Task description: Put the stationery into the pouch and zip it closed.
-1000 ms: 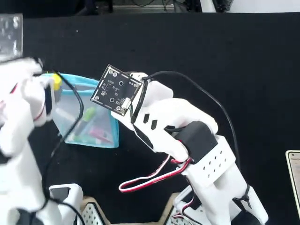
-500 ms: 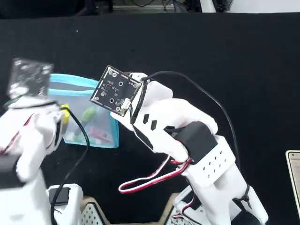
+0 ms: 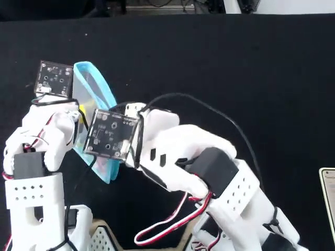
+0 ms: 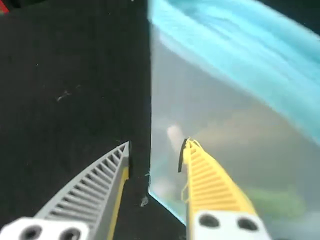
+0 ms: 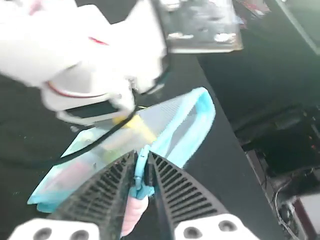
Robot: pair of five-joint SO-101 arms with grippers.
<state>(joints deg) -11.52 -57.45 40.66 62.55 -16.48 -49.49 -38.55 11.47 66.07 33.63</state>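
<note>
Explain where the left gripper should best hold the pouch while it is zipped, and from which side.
Probably the clear side edge below the blue zip band, approached edge-on. The pouch stands tilted on edge, the left gripper straddles that edge, and the right gripper pinches the zip end.

A matte black surface (image 3: 251, 68) spreads across the high view under even light, with a few tiny pale specks on it. Beyond its far edge runs a narrow band of room with dark cables (image 3: 209, 5) and a white patch (image 3: 293, 5) toward the right. A pale, light-rimmed object (image 3: 328, 188) is cut off at that view's right border. In the right wrist view the surface ends at a dim area cluttered with wires and dark gear (image 5: 280, 145).
</note>
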